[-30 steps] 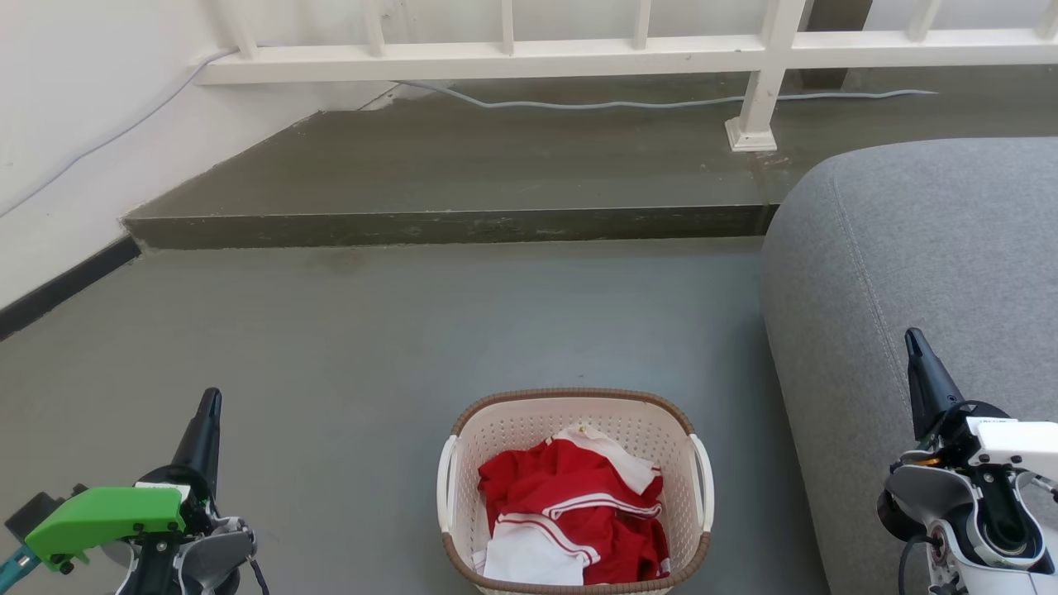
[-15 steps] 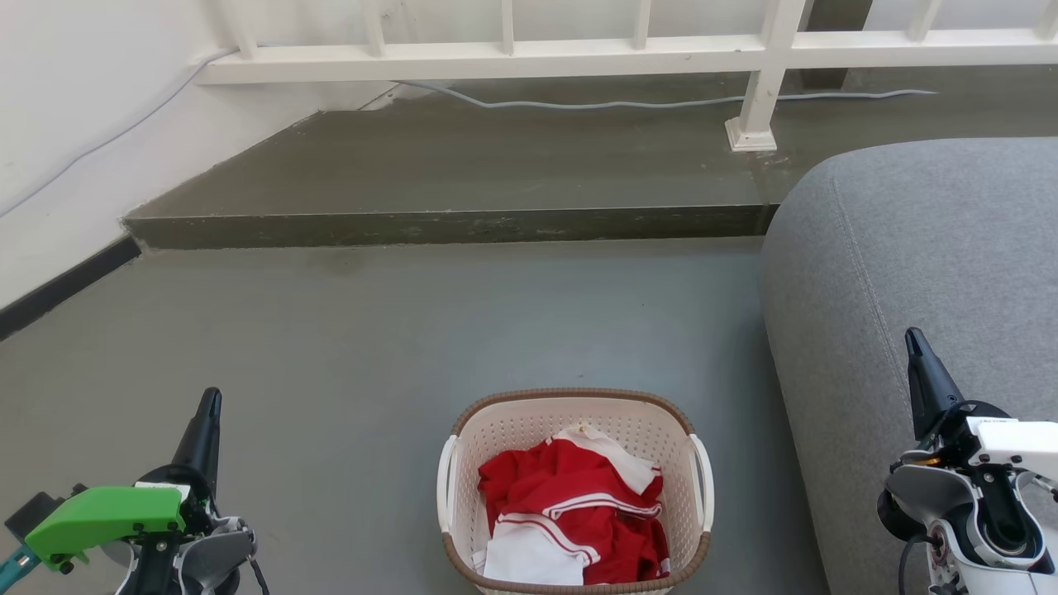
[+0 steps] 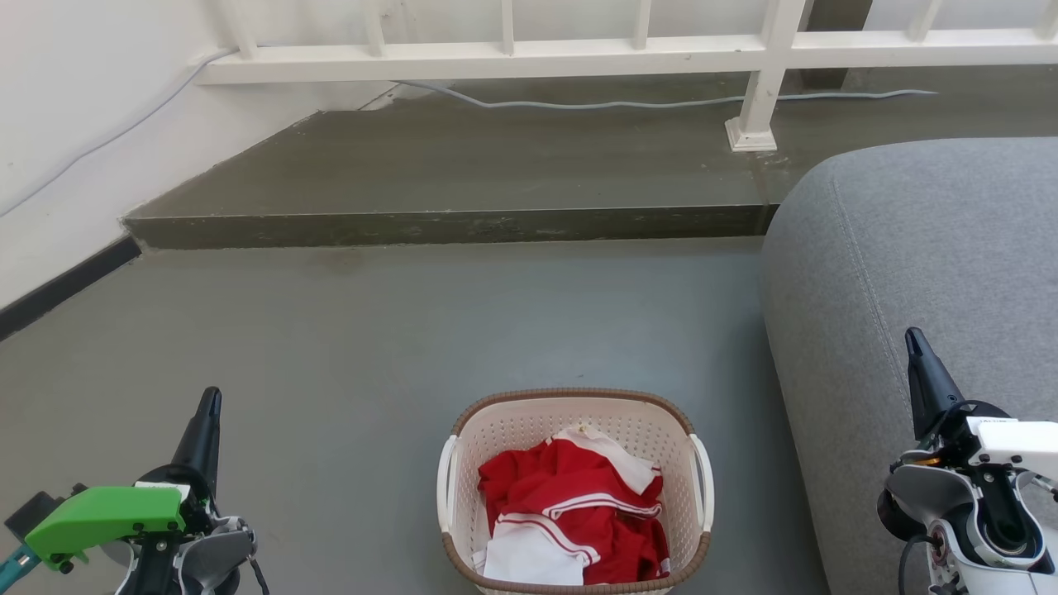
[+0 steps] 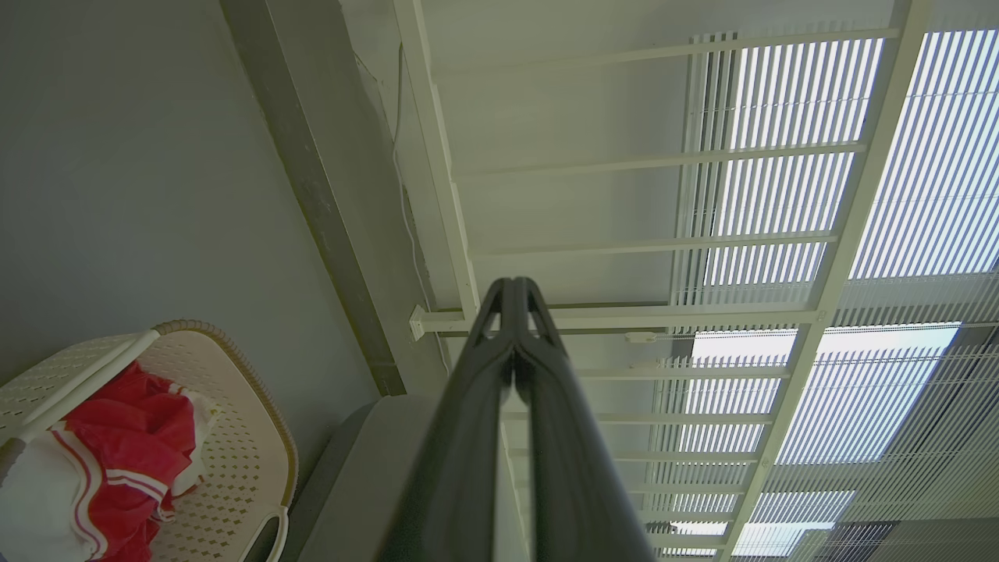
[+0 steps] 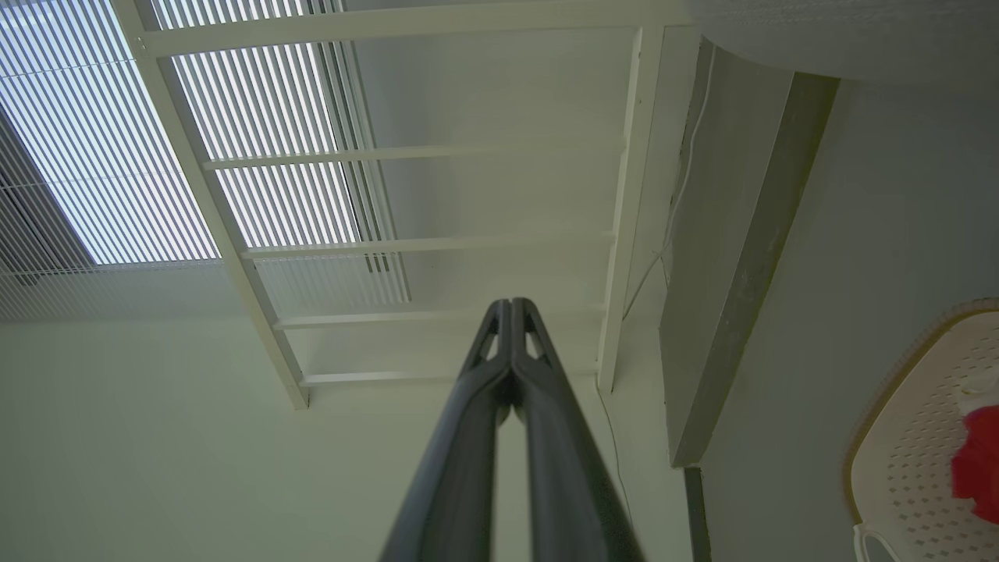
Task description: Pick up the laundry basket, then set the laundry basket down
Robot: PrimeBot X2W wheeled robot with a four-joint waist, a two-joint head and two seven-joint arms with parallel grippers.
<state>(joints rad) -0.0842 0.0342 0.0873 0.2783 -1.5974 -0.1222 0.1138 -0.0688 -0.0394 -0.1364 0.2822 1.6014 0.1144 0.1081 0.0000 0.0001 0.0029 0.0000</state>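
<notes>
- Pickup is pending; laundry basket [image 3: 529, 430] is sitting on floor [image 3: 413, 330].
- Left gripper [image 3: 208, 409], right gripper [image 3: 916, 351] are hanging closed, empty.
- Next: opening, reaching toward side handles [image 3: 447, 483].

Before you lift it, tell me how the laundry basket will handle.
The laundry basket is perforated plastic, so probably stiff and light. Its two side handles suggest lifting from both sides; one side alone would likely tilt it. The clothes lie toward the near end, so it may dip that way slightly.
</notes>
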